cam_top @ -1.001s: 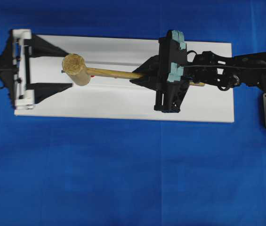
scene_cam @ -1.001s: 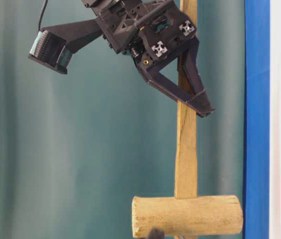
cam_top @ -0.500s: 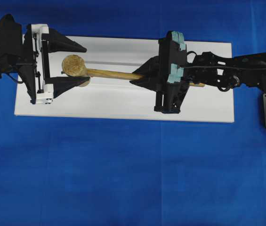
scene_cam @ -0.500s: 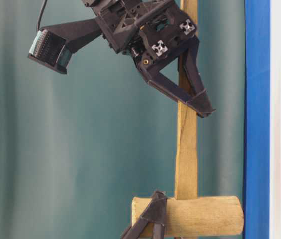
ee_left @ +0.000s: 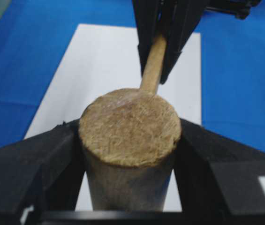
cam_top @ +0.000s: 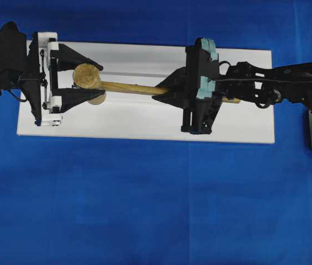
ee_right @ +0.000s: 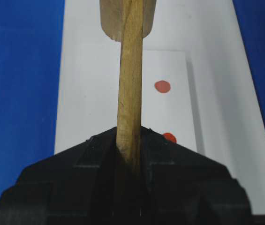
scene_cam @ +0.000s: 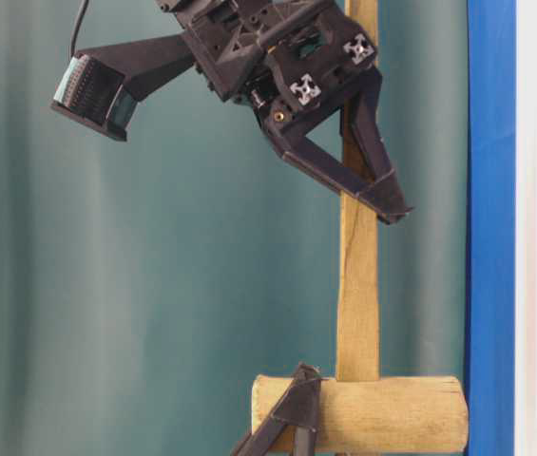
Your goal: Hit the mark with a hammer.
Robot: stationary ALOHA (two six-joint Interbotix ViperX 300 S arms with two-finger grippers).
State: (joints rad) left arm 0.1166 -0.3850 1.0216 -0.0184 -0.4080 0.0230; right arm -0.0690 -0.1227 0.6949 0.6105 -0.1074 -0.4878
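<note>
wooden hammer (cam_top: 120, 85) head hides whichever red mark lies beneath it.

- Blue cloth (cam_top: 144, 210) covers my desk, with fold creases in it.
- White board (cam_top: 144, 118) lies flat on it, long side across the overhead view.
- Teal curtain (scene_cam: 154, 285) hangs behind, seen from table level.
</note>
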